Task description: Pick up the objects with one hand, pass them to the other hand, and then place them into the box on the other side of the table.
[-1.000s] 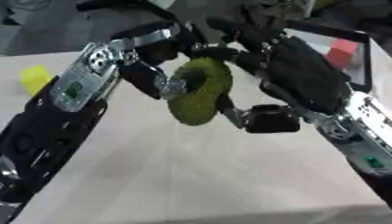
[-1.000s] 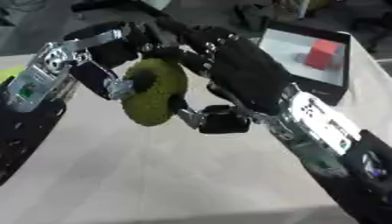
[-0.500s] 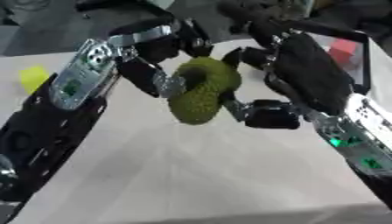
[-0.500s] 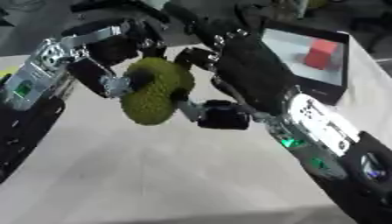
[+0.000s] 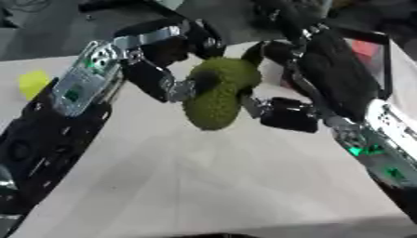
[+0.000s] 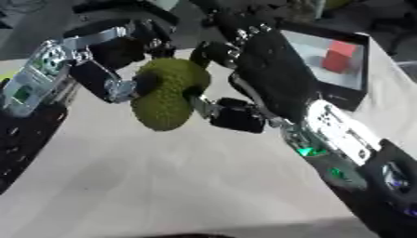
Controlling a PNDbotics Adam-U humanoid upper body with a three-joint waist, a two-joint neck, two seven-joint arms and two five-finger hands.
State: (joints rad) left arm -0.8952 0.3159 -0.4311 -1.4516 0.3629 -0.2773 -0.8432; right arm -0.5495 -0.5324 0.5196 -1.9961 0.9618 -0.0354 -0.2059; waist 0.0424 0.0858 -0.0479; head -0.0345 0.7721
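A green, bumpy pear-shaped object point(image 5: 216, 100) hangs above the white table point(image 5: 204, 181), between both hands. My left hand point(image 5: 159, 76) comes in from the upper left, with its thumb pressed on the object's near face and its fingers behind it. On the right side, my right hand point(image 5: 326, 74) has its fingers at the right end of the object and its thumb point(image 5: 277, 114) against the lower edge. The far side of the object is hidden by the fingers.
A black box point(image 6: 365, 60) with a pale inside stands at the table's far right, with a red cube point(image 6: 339, 56) in it. A yellow object point(image 5: 32, 82) lies at the far left. My two forearms cross the table's sides.
The green object has turned only a little. My right hand has drawn its fingers back from over its top to its right end and closed round it, while the left hand keeps its hold.
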